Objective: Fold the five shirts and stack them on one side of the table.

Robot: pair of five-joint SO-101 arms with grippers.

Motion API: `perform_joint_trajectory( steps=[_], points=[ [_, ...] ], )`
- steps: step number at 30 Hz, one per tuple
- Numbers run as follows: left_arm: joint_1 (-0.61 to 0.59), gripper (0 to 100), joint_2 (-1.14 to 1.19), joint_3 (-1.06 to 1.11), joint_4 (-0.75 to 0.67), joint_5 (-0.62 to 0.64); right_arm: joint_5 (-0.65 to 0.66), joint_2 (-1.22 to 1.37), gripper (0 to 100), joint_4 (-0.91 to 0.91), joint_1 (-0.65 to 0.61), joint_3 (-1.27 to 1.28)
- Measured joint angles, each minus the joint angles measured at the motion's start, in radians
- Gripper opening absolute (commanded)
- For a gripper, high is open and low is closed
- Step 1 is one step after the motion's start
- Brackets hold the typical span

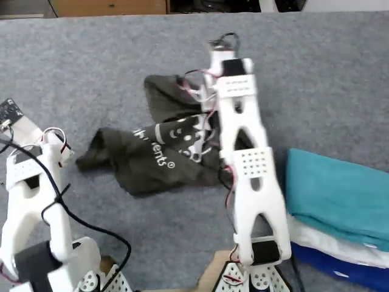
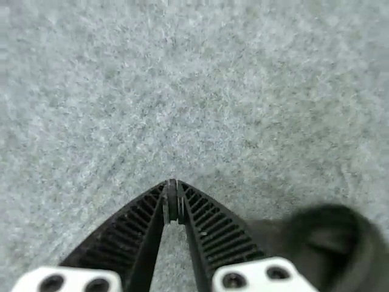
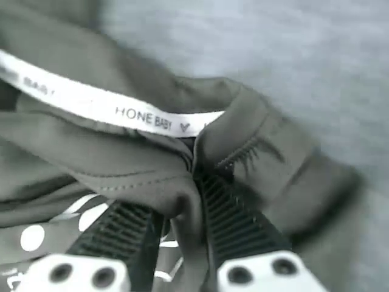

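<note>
Both grippers are clenched, with different loads. Right gripper (image 3: 194,176): jaws pinched on a fold of the olive shirt (image 3: 121,164) at the neck opening, just beside the white neck tape (image 3: 109,106). Fabric is bunched between and over both fingers. Left gripper (image 2: 172,204): tips pressed together with nothing between them, low over the bare grey table cover (image 2: 182,79). A dark edge of the shirt lies just beside one finger, and as far as I can see it's outside the jaws.

From the high view, the right arm (image 1: 252,164) stretches from the near edge out over the shirt, and the left arm (image 1: 15,231) sits at the near left corner. The shirt is crumpled mid-table, white print up. Its long axis runs roughly left to right across the table, slightly tilted. One narrow end points toward the left arm, and the neck end is bunched toward the far side under the right arm. Stack (image 1: 340,194) sits at the right table edge, near the right arm: teal on top, white under it, blue at the bottom.
</note>
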Motion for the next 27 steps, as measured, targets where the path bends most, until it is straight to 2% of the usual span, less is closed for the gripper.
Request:
perform_joint_trajectory(
  steps=[3,8,12,14,20,27],
  points=[
    [0.0,2,0.063,-0.038,0.0,0.002,0.014,-0.127,0.5,0.0,0.077,0.199],
    [0.0,2,0.084,-0.055,0.0,0.002,0.107,-0.393,0.8,0.0,0.192,0.617],
    [0.0,2,0.084,-0.064,0.014,0.002,0.183,-0.565,1.1,0.0,0.252,0.907],
    [0.002,2,0.084,-0.064,0.015,0.002,0.227,-0.621,4.3,0.0,0.276,1.0],
    [0.002,2,0.084,-0.064,0.015,0.002,0.318,-0.747,21.0,0.0,0.35,1.117],
    [0.002,2,0.084,-0.064,0.015,0.002,0.362,-0.945,22.1,0.0,0.338,1.088]
  ],
)
